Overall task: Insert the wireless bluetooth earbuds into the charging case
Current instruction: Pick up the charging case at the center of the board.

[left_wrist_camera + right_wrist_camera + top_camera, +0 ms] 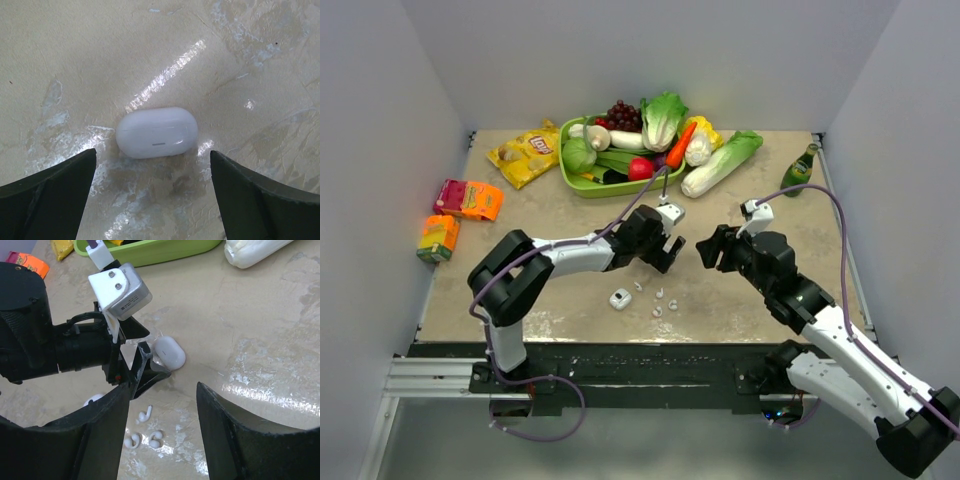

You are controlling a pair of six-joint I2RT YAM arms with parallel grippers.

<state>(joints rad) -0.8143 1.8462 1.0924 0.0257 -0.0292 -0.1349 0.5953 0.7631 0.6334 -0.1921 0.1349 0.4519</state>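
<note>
Top external view: the left hand point(670, 252) is reaching low across the frame's centre, jaws spread wide. One closed white charging case point(156, 132) is lying on the surface point(75, 60) between its fingertips. The right hand point(708, 248) is facing it, jaws well apart, gripping nothing. Four earbuds point(661, 294) are lying lower centre, beside a second white case point(619, 298).

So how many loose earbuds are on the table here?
4. One earbud lies just right of the open case; three cluster further right: a far one, a right one, a near one. They are tiny, so another may hide under the left arm.
</note>
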